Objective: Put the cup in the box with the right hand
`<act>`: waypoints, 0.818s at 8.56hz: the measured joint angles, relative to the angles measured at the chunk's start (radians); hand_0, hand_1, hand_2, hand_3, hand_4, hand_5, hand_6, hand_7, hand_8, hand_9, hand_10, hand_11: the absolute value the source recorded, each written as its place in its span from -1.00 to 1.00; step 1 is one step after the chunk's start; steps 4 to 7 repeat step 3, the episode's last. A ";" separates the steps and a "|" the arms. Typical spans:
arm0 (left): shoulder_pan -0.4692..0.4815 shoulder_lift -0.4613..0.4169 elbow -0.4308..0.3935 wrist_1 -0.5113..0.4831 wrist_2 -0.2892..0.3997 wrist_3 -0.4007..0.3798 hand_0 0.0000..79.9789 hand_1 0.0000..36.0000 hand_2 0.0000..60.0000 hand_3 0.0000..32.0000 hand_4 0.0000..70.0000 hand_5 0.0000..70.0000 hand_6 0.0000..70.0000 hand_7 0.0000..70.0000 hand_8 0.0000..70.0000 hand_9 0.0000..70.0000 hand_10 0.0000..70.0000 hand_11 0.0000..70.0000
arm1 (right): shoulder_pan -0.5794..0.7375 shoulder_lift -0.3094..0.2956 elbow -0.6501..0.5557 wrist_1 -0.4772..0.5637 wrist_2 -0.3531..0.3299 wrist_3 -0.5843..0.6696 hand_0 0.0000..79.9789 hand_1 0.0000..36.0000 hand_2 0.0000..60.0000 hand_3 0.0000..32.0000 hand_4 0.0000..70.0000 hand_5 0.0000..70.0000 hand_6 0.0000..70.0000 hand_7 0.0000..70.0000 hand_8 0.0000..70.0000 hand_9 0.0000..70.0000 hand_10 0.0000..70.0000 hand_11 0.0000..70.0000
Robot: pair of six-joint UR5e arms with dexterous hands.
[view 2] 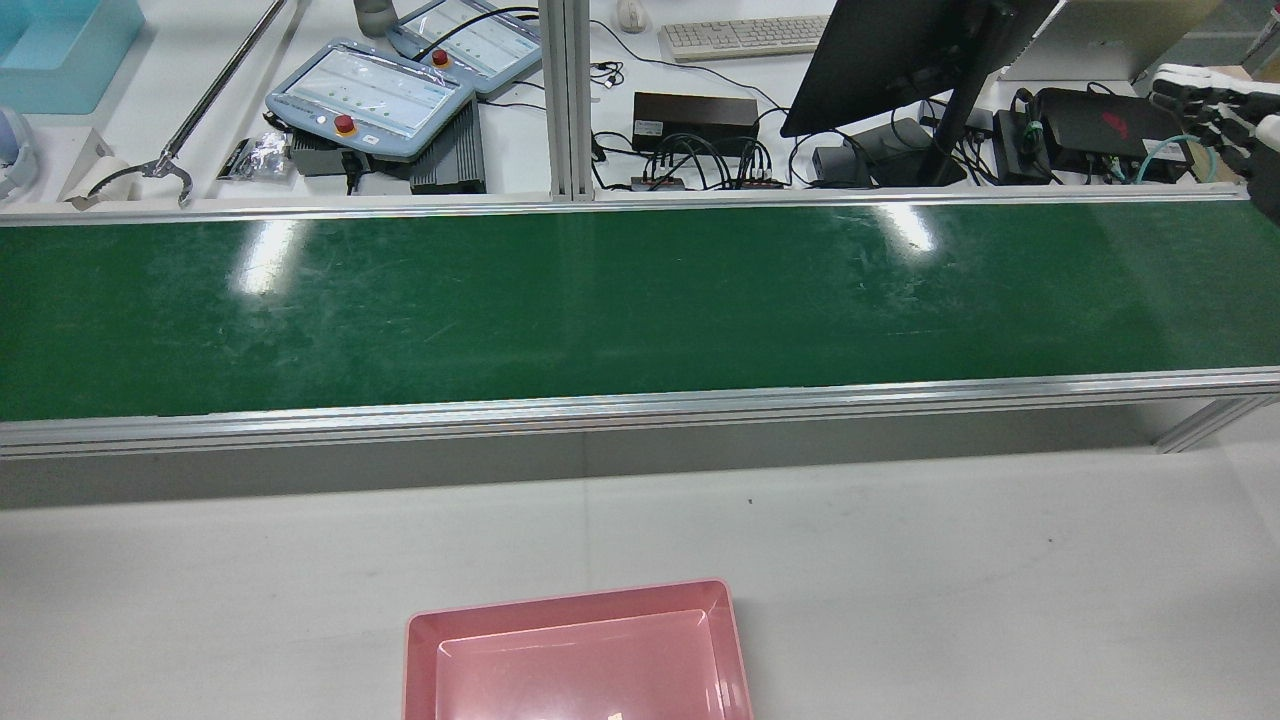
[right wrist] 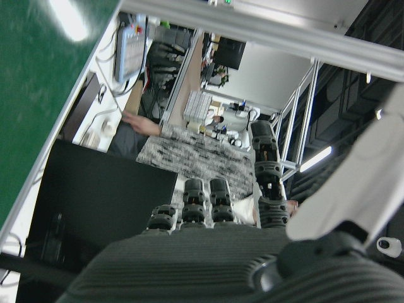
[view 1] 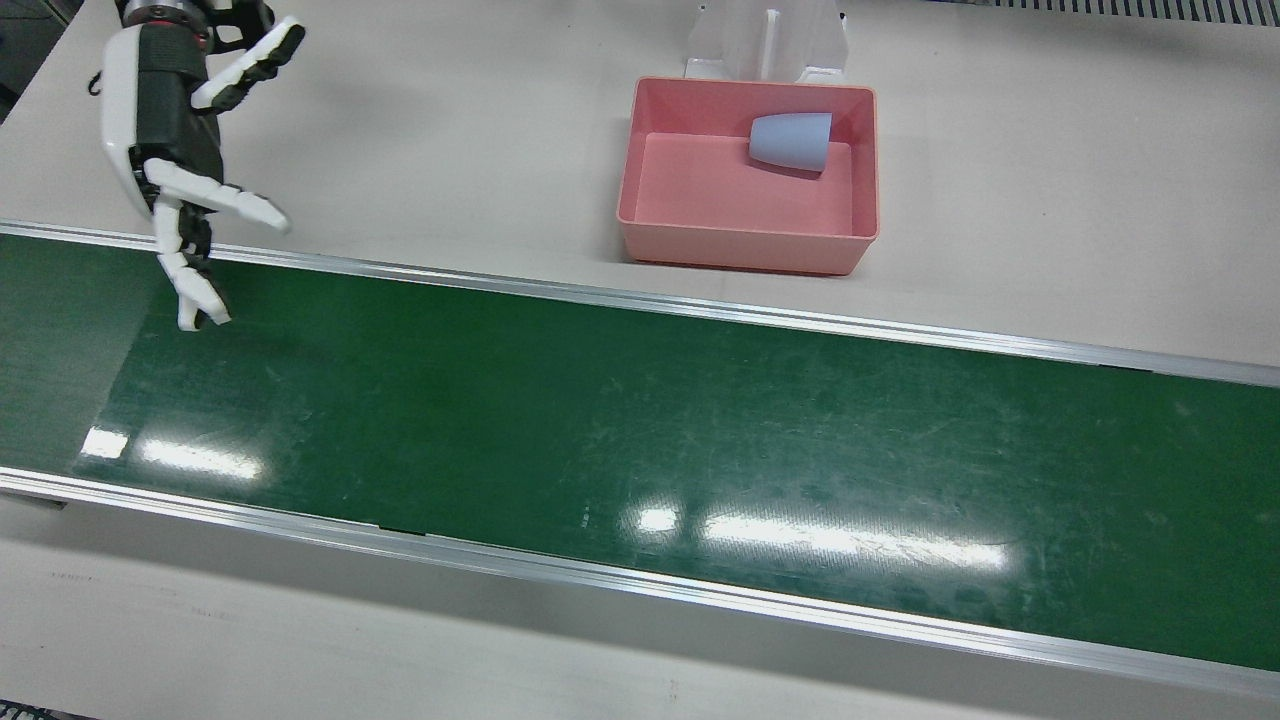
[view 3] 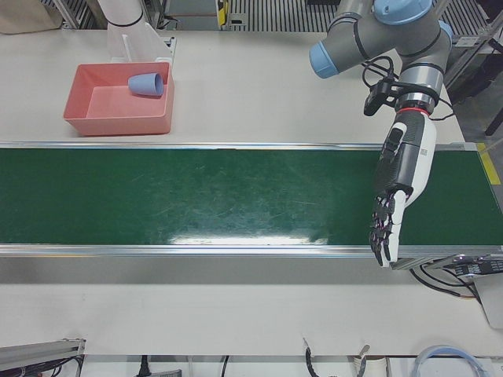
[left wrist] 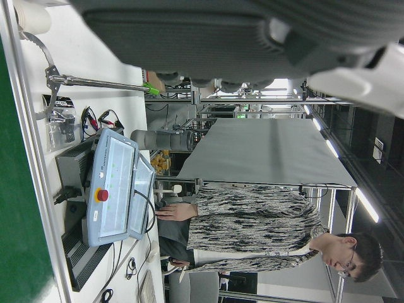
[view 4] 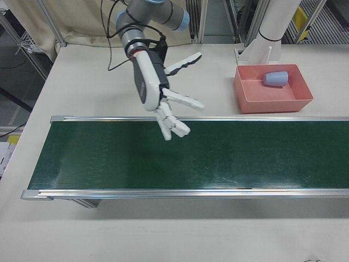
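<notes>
A pale blue cup (view 1: pixel 791 140) lies on its side inside the pink box (view 1: pixel 650 215), at its far right corner; it also shows in the left-front view (view 3: pixel 146 84) and the right-front view (view 4: pixel 275 78). My right hand (view 1: pixel 185 150) is open and empty, fingers spread, far to the side of the box over the far edge of the green belt (view 1: pixel 640 440); it shows in the right-front view (view 4: pixel 163 101) too. My left hand (view 3: pixel 397 192) is open and empty, hanging over the belt's other end.
The pink box (view 2: pixel 575 655) sits on the beige table. Behind the belt in the rear view are teach pendants (view 2: pixel 370 100), a monitor (view 2: pixel 900 50) and cables. A white pedestal (view 1: pixel 765 40) stands right behind the box.
</notes>
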 measured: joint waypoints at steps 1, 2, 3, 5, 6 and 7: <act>0.000 0.000 0.000 0.000 0.000 0.000 -1.00 -1.00 -1.00 -1.00 -1.00 -1.00 -1.00 -1.00 -1.00 -1.00 -1.00 -1.00 | 0.075 -0.018 -0.077 0.071 -0.032 0.028 0.04 -0.94 -1.00 -1.00 -0.25 -0.94 -0.83 -0.30 -0.74 -0.47 -0.86 -0.79; 0.000 0.000 0.000 0.000 0.000 0.000 -1.00 -1.00 -1.00 -1.00 -1.00 -1.00 -1.00 -1.00 -1.00 -1.00 -1.00 -1.00 | 0.113 -0.031 -0.141 0.116 -0.048 0.042 -0.11 -0.81 -0.65 -1.00 -0.31 -0.94 -0.83 -0.28 -0.73 -0.46 -0.86 -0.78; 0.000 0.000 0.000 0.001 0.000 0.000 -1.00 -1.00 -1.00 -1.00 -1.00 -1.00 -1.00 -1.00 -1.00 -1.00 -1.00 -1.00 | 0.130 -0.038 -0.204 0.163 -0.055 0.048 -0.25 -0.65 -0.29 -1.00 -0.50 -0.94 -0.83 -0.30 -0.73 -0.46 -0.85 -0.78; 0.000 0.000 0.000 0.001 0.000 0.000 -1.00 -1.00 -1.00 -1.00 -1.00 -1.00 -1.00 -1.00 -1.00 -1.00 -1.00 -1.00 | 0.130 -0.038 -0.204 0.163 -0.055 0.048 -0.25 -0.65 -0.29 -1.00 -0.50 -0.94 -0.83 -0.30 -0.73 -0.46 -0.85 -0.78; 0.000 0.000 0.000 0.001 0.000 0.000 -1.00 -1.00 -1.00 -1.00 -1.00 -1.00 -1.00 -1.00 -1.00 -1.00 -1.00 -1.00 | 0.130 -0.038 -0.204 0.163 -0.055 0.048 -0.25 -0.65 -0.29 -1.00 -0.50 -0.94 -0.83 -0.30 -0.73 -0.46 -0.85 -0.78; 0.000 0.000 0.000 0.001 0.000 0.000 -1.00 -1.00 -1.00 -1.00 -1.00 -1.00 -1.00 -1.00 -1.00 -1.00 -1.00 -1.00 | 0.130 -0.038 -0.204 0.163 -0.055 0.048 -0.25 -0.65 -0.29 -1.00 -0.50 -0.94 -0.83 -0.30 -0.73 -0.46 -0.85 -0.78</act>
